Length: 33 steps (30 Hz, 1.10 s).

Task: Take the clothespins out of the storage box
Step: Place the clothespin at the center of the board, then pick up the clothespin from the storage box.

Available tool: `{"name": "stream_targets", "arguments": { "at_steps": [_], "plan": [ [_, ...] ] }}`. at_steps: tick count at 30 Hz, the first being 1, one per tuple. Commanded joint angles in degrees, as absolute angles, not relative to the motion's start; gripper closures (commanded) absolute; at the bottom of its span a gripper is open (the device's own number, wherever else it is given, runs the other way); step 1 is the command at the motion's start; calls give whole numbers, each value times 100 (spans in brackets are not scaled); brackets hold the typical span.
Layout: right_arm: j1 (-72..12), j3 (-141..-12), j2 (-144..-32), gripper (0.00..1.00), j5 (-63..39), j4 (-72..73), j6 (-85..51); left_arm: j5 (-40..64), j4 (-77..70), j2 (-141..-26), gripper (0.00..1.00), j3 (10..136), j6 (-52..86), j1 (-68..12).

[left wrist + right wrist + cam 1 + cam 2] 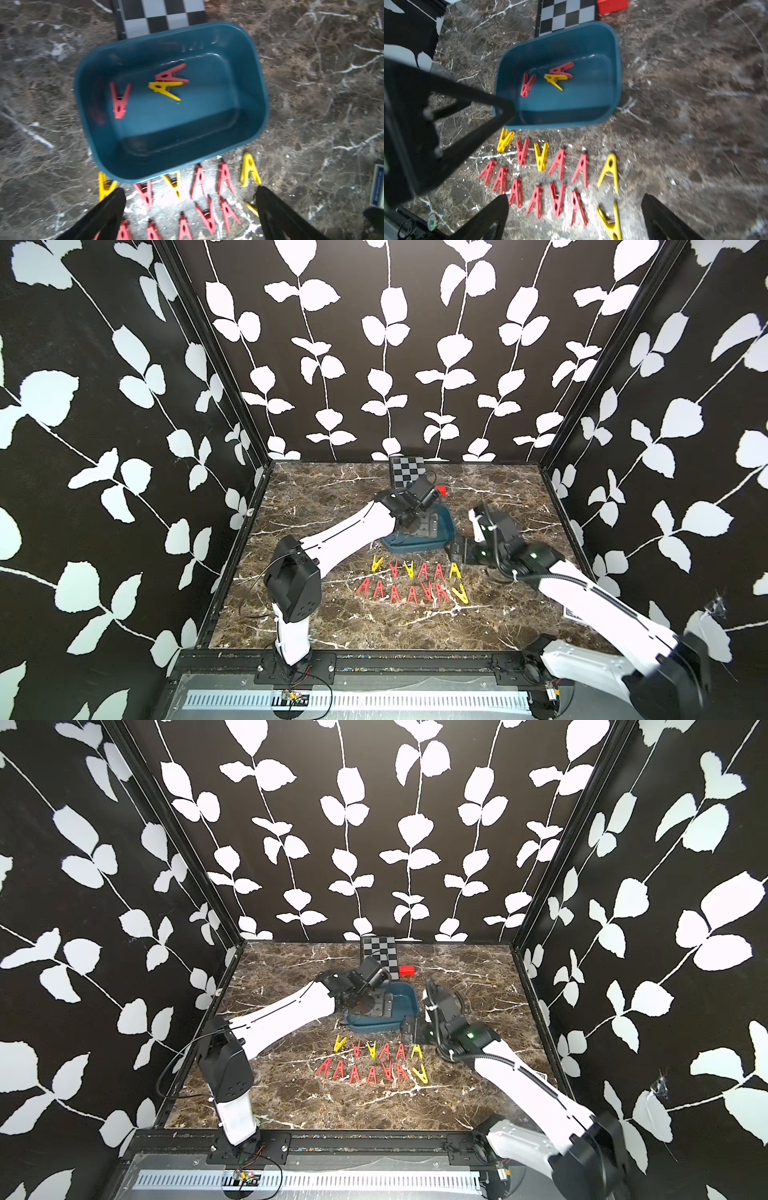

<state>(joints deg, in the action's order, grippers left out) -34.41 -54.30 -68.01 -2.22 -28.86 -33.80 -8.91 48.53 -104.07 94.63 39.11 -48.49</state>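
The teal storage box sits mid-table. Three clothespins lie in the storage box: a red one, a yellow one and another red one. Several more clothespins lie in two rows on the marble in front of the storage box. My left gripper hangs over the box, open and empty. One of its fingers shows over the box's near left corner. My right gripper is open and empty above the rows, by the box's near right corner.
A black-and-grey checkered board lies behind the box, with a small red block next to it. A small printed card lies near the right wall. Black leaf-patterned walls close in three sides of the marble table.
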Motion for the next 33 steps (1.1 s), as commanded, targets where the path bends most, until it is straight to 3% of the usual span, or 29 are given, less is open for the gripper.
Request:
{"name": "stream_targets", "arguments": {
  "at_steps": [1, 9, 12, 17, 28, 33],
  "plan": [
    [-3410, -5927, -7444, 1, -362, -2622, -2966, -977, 5045, -9961, 1, 9245, 3740, -4656],
    [-3410, -6893, -9058, 7, -655, -2284, -2306, -1096, 4913, -9370, 1, 8608, 3845, -4157],
    [-3410, -7334, -9663, 13, -688, -2426, -2086, -1067, 4690, -9108, 1, 8280, 3818, -4052],
    [-3410, -8087, -10514, 35, -806, -2584, -1840, -977, 4306, -8710, 1, 7778, 3747, -3837],
    [-3410, -9055, -11780, 56, -1019, -2755, -1543, -843, 4428, -8402, 1, 7585, 3607, -3653],
    [-3410, -9247, -12150, 58, -1019, -2779, -1455, -686, 4354, -8268, 1, 7464, 3643, -3570]
  ]
}}
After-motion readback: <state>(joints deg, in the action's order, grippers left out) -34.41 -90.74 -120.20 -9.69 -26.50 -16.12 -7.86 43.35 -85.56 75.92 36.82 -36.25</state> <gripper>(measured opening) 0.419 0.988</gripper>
